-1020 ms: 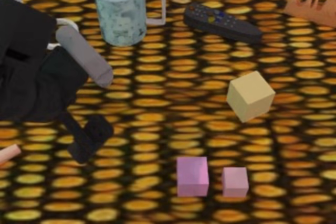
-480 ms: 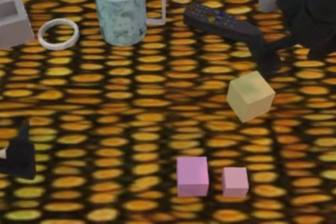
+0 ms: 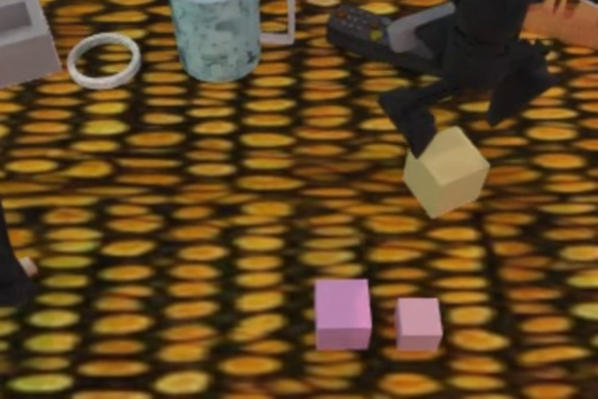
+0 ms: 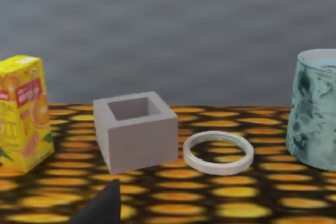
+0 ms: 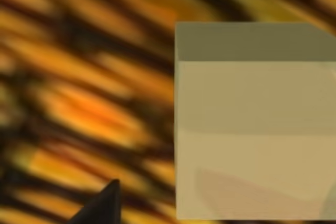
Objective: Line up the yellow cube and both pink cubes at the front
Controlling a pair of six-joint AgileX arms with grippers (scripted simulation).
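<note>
A: What sits along the upper part of the top view?

B: A mug [image 3: 215, 14], pale teal with dark speckles, handle to its right. Left of it lies a white ring [image 3: 103, 60], flat on the cloth [image 3: 234, 212].

A: And at the upper left edge?

B: A grey open box [image 3: 22, 36], cut off by the frame. In the left wrist view it stands just beside the ring, apart from it, with a yellow juice carton [image 4: 22, 113] upright on its other side.

A: Anything at the upper right?

B: A dark remote [image 3: 360, 30], partly hidden. The cloth is an orange-and-black oval pattern throughout.
</note>
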